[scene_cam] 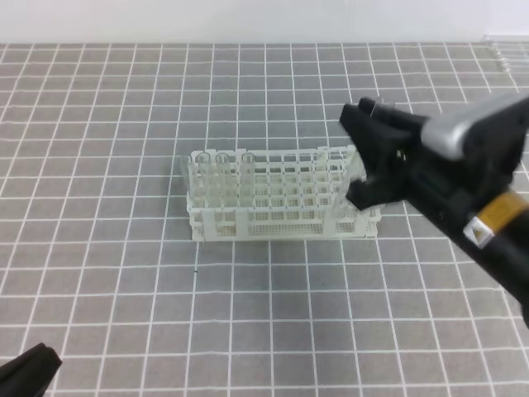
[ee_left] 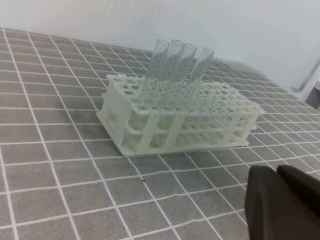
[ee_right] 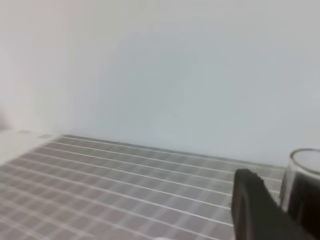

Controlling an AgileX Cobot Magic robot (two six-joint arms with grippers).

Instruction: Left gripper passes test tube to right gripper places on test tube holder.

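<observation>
White lattice test tube holder [scene_cam: 277,198] on a grey, white-gridded mat [scene_cam: 124,289]; black right gripper [scene_cam: 364,161]

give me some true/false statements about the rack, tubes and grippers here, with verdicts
1. The rack stands on a grey gridded mat. True.
2. The tubes already in the rack sit at its right end in the high view. False: they are at its left end.
3. The right gripper is over the right end of the rack. True.
4. The right gripper is empty. False: the right wrist view shows a clear test tube between its fingers.
5. The left gripper is above the rack. False: it sits at the lower left corner of the high view, away from the rack.
6. The rack is lying on its side. False: it stands upright.
</observation>
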